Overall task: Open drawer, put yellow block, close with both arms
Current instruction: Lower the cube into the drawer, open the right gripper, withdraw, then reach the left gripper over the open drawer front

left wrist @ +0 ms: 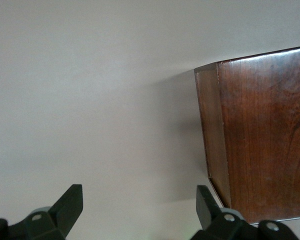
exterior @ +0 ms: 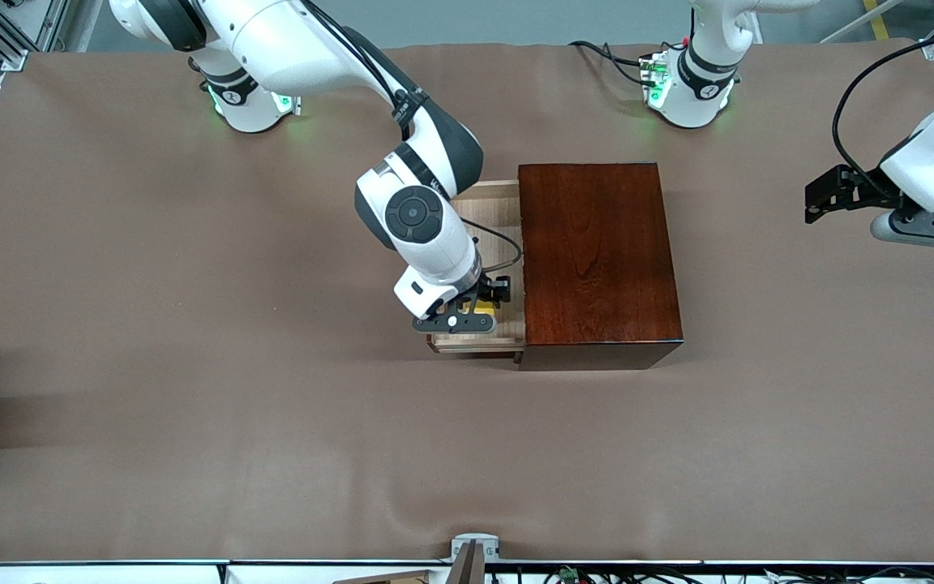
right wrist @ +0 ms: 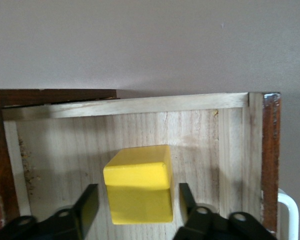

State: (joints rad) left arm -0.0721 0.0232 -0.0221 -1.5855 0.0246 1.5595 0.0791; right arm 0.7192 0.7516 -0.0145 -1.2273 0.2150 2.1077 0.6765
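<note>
Drawer (exterior: 490,268): pulled out of the dark wooden box (exterior: 597,255) toward the right arm's end of the desk, its light-wood tray open to view; in the right wrist view the dark front panel and part of the white handle (right wrist: 289,212) show at one edge.
Yellow block (right wrist: 139,184): sits on the tray floor inside the drawer, at the part of the tray nearer the front camera; in the front view only a sliver of it (exterior: 483,307) shows under the right arm's wrist.
Right gripper (exterior: 479,302): down over the open drawer, its jaws standing to either side of the block with a narrow gap on each side, so the fingers (right wrist: 87,207) are not pressing on it; the block rests on the wood.
Left gripper (exterior: 822,195): hangs over bare desk (exterior: 191,365) well toward the left arm's end, apart from the box; its jaws stand wide with nothing between them, and the left wrist view shows one corner of the box (left wrist: 260,135) off to the side of the fingertips (left wrist: 70,205).
Left arm: waits.
Box: stands on the brown-covered desk nearer the left arm's base than the right arm's, its glossy top bare.
</note>
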